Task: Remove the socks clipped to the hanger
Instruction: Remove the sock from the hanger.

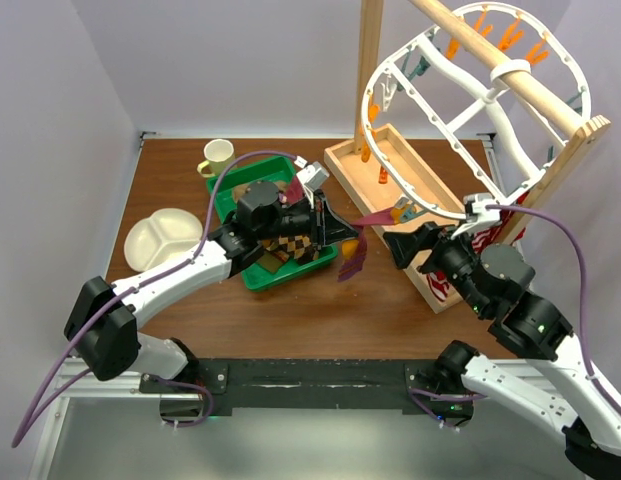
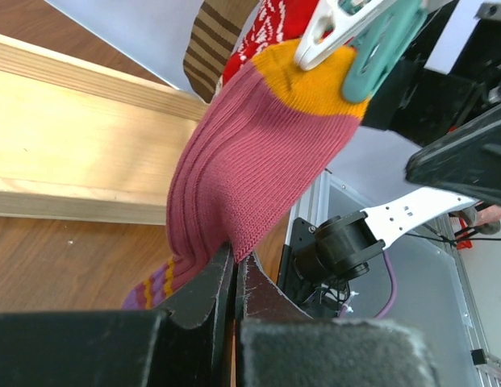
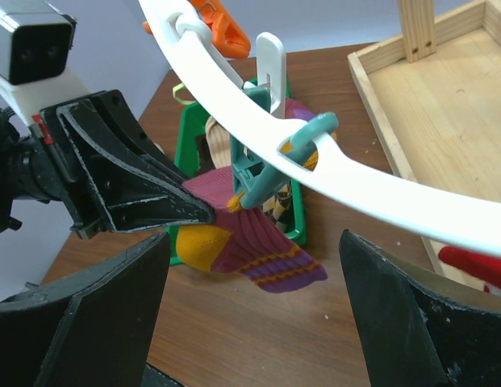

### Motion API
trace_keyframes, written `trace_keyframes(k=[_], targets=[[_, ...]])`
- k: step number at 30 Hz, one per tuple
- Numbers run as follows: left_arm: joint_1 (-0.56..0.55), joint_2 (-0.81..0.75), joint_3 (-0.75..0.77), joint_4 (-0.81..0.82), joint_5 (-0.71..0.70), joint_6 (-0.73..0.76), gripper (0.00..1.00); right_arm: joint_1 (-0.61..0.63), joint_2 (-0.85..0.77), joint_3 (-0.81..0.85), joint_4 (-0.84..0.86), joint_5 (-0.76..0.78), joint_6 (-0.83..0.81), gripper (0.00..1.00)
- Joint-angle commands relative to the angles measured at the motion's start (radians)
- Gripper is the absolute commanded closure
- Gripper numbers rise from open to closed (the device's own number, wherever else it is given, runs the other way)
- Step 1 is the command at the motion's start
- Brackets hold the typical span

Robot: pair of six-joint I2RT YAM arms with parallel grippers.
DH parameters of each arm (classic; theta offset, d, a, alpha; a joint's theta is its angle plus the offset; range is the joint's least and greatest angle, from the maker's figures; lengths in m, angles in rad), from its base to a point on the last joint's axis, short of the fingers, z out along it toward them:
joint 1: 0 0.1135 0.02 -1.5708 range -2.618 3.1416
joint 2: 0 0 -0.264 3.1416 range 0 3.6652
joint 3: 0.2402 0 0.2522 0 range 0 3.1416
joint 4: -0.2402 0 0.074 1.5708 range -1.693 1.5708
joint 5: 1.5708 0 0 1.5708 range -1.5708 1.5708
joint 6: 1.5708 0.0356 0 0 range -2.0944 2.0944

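Note:
A maroon sock (image 2: 250, 161) with a yellow toe and purple-striped cuff hangs from a teal clip (image 3: 262, 173) on the white hanger (image 1: 445, 75). My left gripper (image 2: 234, 256) is shut on the sock's middle fold, just left of the clip (image 2: 379, 48). In the top view this gripper (image 1: 342, 232) reaches right from over the green basket, the sock (image 1: 354, 250) draping below it. My right gripper (image 3: 254, 314) stands open under the hanger's rim (image 3: 371, 185), with the sock (image 3: 250, 238) ahead of its fingers. A red patterned sock (image 3: 476, 266) shows further right.
A green basket (image 1: 252, 275) holds several patterned socks. A wooden stand with a rail (image 1: 510, 70) carries the hanger over a wooden tray base (image 1: 395, 190). A cup (image 1: 218, 155) and a white divided plate (image 1: 162, 238) sit at the left.

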Motion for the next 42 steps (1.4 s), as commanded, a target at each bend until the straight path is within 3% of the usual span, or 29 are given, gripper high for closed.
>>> trace_keyframes(k=[1,10,21,29,42], targets=[[0.006,0.007,0.002,0.023,0.02,-0.003,1.0,0.004,0.032,0.117,-0.073,-0.005,-0.058,0.1],[0.012,0.011,0.006,0.021,0.021,-0.003,1.0,0.004,0.046,0.232,-0.089,-0.117,-0.101,0.09],[0.012,0.031,0.016,0.023,0.026,-0.004,1.0,0.004,0.074,0.094,-0.01,-0.286,-0.03,0.1],[0.012,0.041,0.026,0.032,0.035,-0.009,1.0,0.004,0.045,-0.056,0.056,-0.231,0.014,0.1],[0.012,0.06,0.042,0.037,0.049,-0.017,1.0,0.004,-0.047,-0.306,0.318,-0.062,-0.038,0.11]])
